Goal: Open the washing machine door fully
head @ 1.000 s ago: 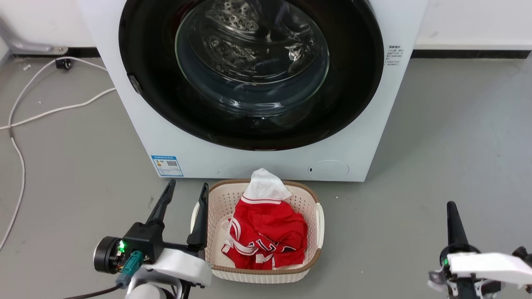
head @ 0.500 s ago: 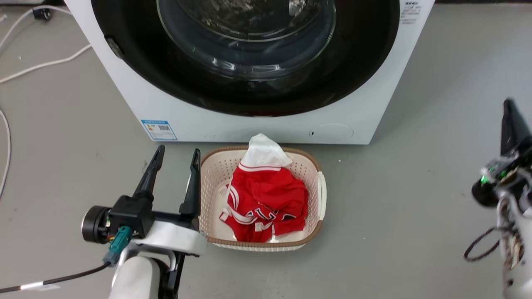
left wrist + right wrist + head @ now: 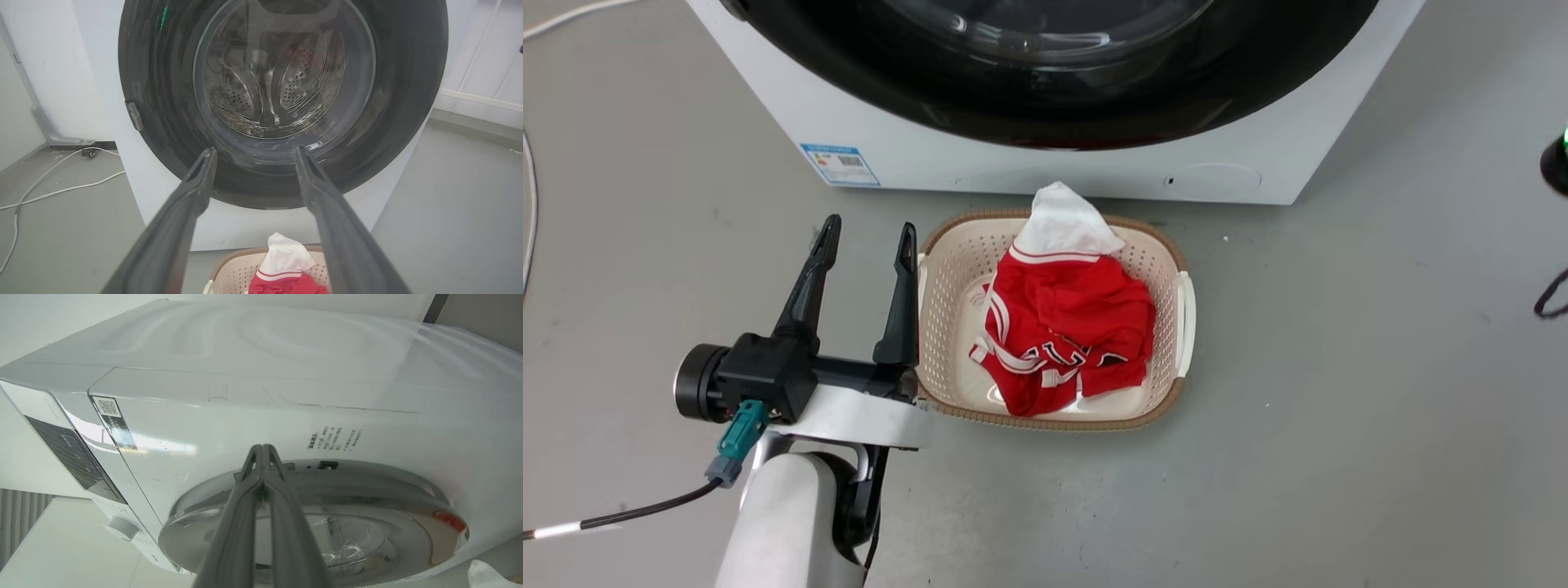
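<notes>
White washing machine (image 3: 915,151) at far side of grey floor (image 3: 1339,367). Washing machine door (image 3: 282,102) fills its front, standing slightly ajar. Cream basket (image 3: 1178,286) on floor just near of machine, red-and-white garment (image 3: 1078,327) inside. Left gripper (image 3: 869,227) just left of basket, fingers spread, empty. Right gripper (image 3: 262,447) fingers pressed together, tips at door's rim; contact unclear.

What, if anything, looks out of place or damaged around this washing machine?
Nothing looks damaged or spilled. The round glossy black washing machine door sits slightly ajar. Minor untidiness: a white cable trails loose across the grey floor, and a red and white garment pokes above the rim of the cream perforated basket.
</notes>
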Motion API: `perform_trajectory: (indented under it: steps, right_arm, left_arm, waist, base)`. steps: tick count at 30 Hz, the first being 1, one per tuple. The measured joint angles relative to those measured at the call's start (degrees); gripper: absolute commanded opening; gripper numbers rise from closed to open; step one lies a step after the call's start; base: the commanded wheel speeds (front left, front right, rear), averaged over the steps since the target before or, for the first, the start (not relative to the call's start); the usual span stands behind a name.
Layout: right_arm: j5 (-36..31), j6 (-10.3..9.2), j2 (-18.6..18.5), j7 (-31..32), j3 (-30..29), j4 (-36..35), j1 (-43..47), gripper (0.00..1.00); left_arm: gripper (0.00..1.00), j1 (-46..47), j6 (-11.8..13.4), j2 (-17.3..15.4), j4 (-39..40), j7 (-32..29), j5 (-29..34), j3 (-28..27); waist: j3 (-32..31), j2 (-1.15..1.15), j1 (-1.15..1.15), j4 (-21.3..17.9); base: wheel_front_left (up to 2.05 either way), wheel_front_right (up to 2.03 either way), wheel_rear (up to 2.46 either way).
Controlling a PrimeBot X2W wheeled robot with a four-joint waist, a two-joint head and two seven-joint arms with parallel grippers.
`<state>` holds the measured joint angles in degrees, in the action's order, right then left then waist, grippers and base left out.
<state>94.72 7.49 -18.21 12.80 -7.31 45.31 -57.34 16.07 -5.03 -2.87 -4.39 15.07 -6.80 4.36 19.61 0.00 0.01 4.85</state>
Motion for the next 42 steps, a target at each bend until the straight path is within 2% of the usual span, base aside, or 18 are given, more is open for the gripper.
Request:
perform_trajectory:
  steps: [10, 17, 27, 35, 42]
  right_arm:
    - [-6.15, 0.0, -0.86, 4.56, 8.18, 9.13, -14.38, 0.0]
    - [-9.4, 0.0, 0.46, 5.88, 11.49, 13.01, -19.02, 0.0]
    - [-12.12, 0.0, 0.85, 5.89, 13.16, 17.9, -22.67, 0.0]
    - [-13.11, 0.0, 0.82, 11.4, 14.92, 17.53, -23.26, 0.0]
    - [-11.36, 0.0, 0.81, 19.39, 15.21, 14.16, -20.06, 0.0]
  left_arm:
    - [1.0, 2.23, 0.0, 0.0, 1.03, 0.0, -0.44, 0.71]
    - [1.0, 3.0, 0.11, 0.01, 1.45, 0.0, -0.94, 1.6]
    - [1.0, 3.04, 0.2, -0.01, 2.16, 0.0, -0.96, 1.97]
    - [1.0, 3.24, 0.25, 0.01, 2.22, 0.0, -1.01, 2.47]
    - [1.0, 3.32, 0.56, 0.01, 1.82, 0.0, -1.02, 2.42]
  waist:
    - [4.58, 0.0, 0.0, 2.07]
    - [5.66, 0.0, 0.0, 3.29]
    - [6.8, 0.0, 0.0, 3.99]
    - [7.42, 0.0, -0.01, 3.8]
    - [6.6, 0.0, 0.0, 3.06]
  base:
    - [0.0, 0.0, 0.0]
    - [0.0, 0.0, 0.0]
    - [0.0, 0.0, 0.0]
    - [0.0, 0.0, 0.0]
    - [0.0, 0.0, 0.0]
